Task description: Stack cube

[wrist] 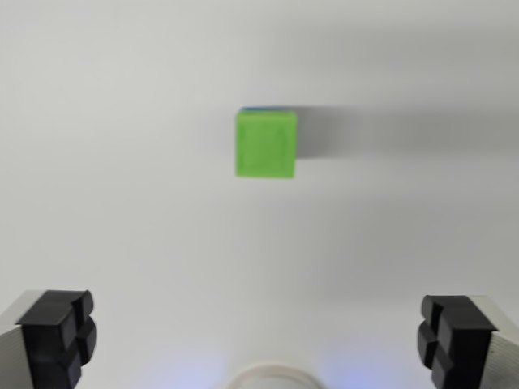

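Ahead of your wide, empty pincer [259, 340] sits a green cube [266, 144] on the desk [122, 162] (seemingly atop a blue one).

The white bench [122, 203] lies bare on every side of the green cube [266, 144], the only obstacle. A thin blue edge [263, 109] shows at its top. The fingers [57, 336] stand wide apart, nothing between them.

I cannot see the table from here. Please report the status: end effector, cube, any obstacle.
End effector open, empty, above the surface. Green cube ahead, centred, a blue edge showing behind its top side. Nothing between fingers and cube.
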